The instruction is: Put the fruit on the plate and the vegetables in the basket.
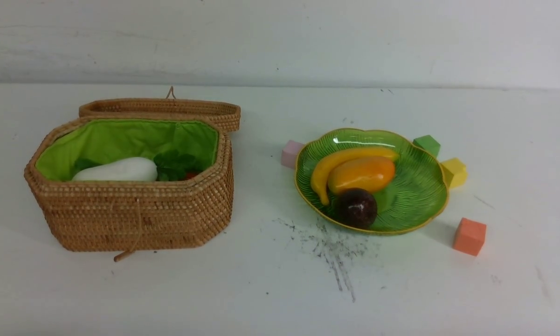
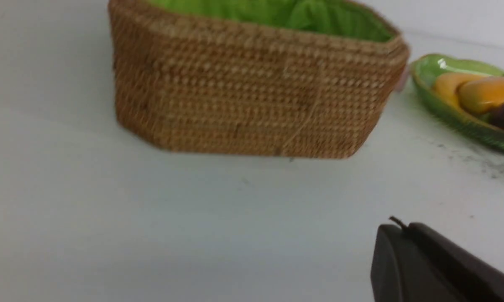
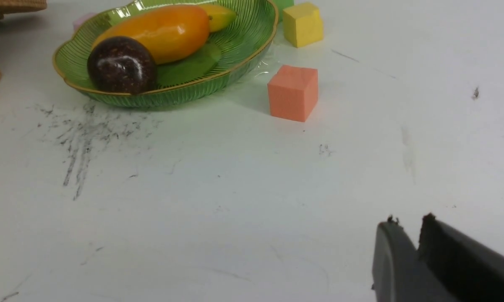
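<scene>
The banana (image 1: 326, 168), the mango (image 1: 361, 175) and the dark mangosteen (image 1: 357, 207) lie in the green plate (image 1: 419, 196) at centre right. The wicker basket (image 1: 135, 219) stands open at the left, its lid (image 1: 158, 109) folded back. A white radish (image 1: 116, 170), green leaves (image 1: 175, 163) and a bit of something red (image 1: 190, 175) show inside. Neither arm shows in the front view. My left gripper (image 2: 396, 226) is shut and empty over bare table in front of the basket (image 2: 252, 92). My right gripper (image 3: 407, 222) is shut bar a slit at its tips, holding nothing, well short of the plate (image 3: 243, 46).
Foam cubes stand around the plate: pink (image 1: 291, 153) at its left, green (image 1: 426, 144) and yellow (image 1: 454, 171) at its far right, orange (image 1: 469, 236) in front of it to the right. Dark scuff marks (image 1: 331, 247) streak the white table before the plate.
</scene>
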